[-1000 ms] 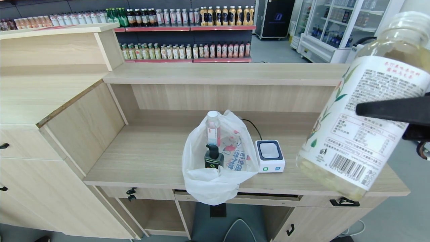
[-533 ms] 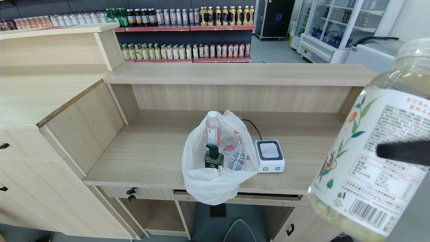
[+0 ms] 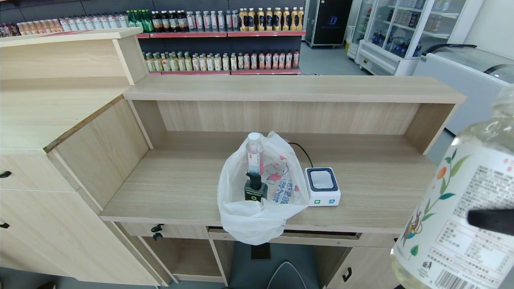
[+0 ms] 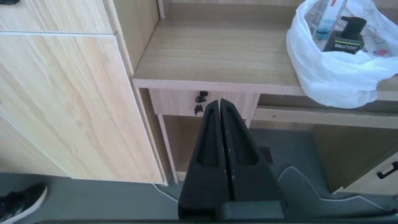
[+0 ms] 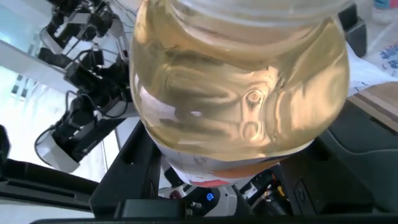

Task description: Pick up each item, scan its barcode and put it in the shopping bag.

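My right gripper [image 3: 480, 222] is shut on a large clear bottle of pale yellow drink [image 3: 453, 224] with a white printed label, held up close at the lower right, off the counter's right end. The right wrist view looks at the bottle's neck and shoulder. A white shopping bag [image 3: 257, 212] sits open at the counter's front edge and holds a clear bottle [image 3: 254, 154] and a black pump bottle [image 3: 255, 188]. The white barcode scanner [image 3: 322, 186] stands just right of the bag. My left gripper [image 4: 219, 112] is shut and empty, low in front of the counter, left of the bag [image 4: 336, 62].
The wooden counter [image 3: 180, 184] has a raised back shelf and a tall side cabinet [image 3: 60, 120] on the left. Drawers with black handles [image 3: 411, 241] run under the front edge. The scanner's cable [image 3: 299, 150] trails back. Store shelves of drinks stand behind.
My right gripper has carried the drink bottle down and to the right, away from the scanner. The bag, its contents and the scanner have stayed put.
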